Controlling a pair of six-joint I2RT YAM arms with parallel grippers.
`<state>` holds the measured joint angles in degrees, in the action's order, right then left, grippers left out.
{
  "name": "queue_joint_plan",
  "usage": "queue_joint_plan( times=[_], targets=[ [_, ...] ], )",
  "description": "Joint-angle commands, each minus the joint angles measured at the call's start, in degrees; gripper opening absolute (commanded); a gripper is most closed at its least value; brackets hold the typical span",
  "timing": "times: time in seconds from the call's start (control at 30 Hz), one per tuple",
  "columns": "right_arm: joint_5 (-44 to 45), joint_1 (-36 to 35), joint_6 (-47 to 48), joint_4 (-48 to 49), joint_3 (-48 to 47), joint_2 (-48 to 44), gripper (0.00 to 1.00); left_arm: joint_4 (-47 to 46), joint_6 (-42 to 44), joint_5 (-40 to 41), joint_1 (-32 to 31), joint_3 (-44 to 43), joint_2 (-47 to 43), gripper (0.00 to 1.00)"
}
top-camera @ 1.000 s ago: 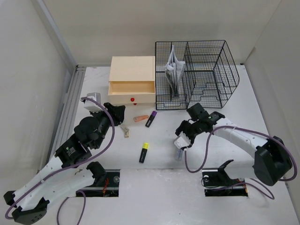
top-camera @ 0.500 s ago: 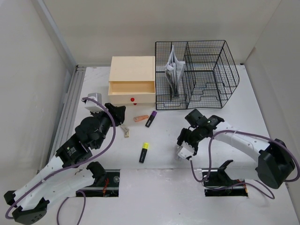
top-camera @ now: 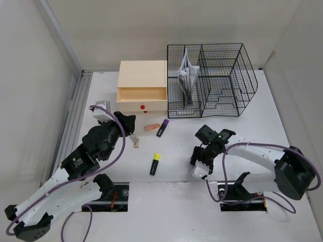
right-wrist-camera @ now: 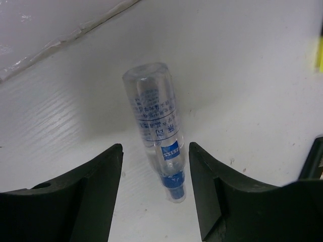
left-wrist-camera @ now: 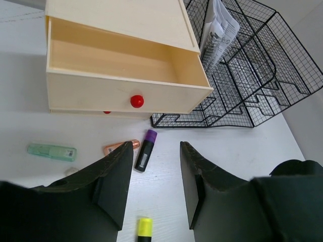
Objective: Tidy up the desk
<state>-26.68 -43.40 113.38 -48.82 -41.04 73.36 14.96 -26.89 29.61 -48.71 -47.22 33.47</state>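
Desk (top-camera: 252, 116): white, wide, carries everything. Landmark is the wooden drawer box (top-camera: 142, 93), standing toward the desk's far side, top drawer pulled out, red knob (left-wrist-camera: 136, 101) on its front.

- Wire basket (top-camera: 217, 80): just right of the box; papers (top-camera: 185, 75) upright in the compartment nearest the box.
- Purple marker (left-wrist-camera: 145, 151) and orange piece (left-wrist-camera: 120, 146): side by side, just in front of the box.
- Green item (left-wrist-camera: 52, 151): in front of the box's left end.
- Yellow-capped highlighter (top-camera: 155, 164): farther in front of the box.
- Left claw (left-wrist-camera: 155, 148): in front of the box, above the markers, fingers spread, holding nothing.
- Right claw (right-wrist-camera: 155, 148): well in front and right of the box, low over the desk, fingers spread. Clear bottle (right-wrist-camera: 156, 121) lies between them; neither finger touches it.
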Motion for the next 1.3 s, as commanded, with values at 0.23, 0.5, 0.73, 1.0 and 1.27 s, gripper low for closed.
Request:
queue_joint_plan(
  times=[0.23, 0.5, 0.73, 1.0, 1.27],
  targets=[
    [2.6, -3.5, 0.1, -0.2, -5.4, 7.0, 0.59, -1.3, -0.6, -0.5, -0.2, 0.6, -2.2, 0.39],
    [5.1, -4.7, -2.7, -0.2, -9.2, 13.6, 0.35, -1.3, -0.6, -1.0, -0.2, 1.1, -3.9, 0.39],
    [2.8, -5.2, -11.8, -0.7, -12.0, 13.6, 0.13, -0.2, -0.6, -1.0, -0.2, 1.1, -5.6, 0.39],
    [0.2, -5.2, -47.7, 14.1, -32.2, 11.2, 0.01, 0.3, -1.1, -1.0, -0.2, 1.1, -7.4, 0.39],
    [9.8, -5.2, -71.2, 22.4, -53.2, 19.0, 0.01, 0.3, -2.2, -2.8, -0.2, 2.1, -7.9, 0.39]
  ],
)
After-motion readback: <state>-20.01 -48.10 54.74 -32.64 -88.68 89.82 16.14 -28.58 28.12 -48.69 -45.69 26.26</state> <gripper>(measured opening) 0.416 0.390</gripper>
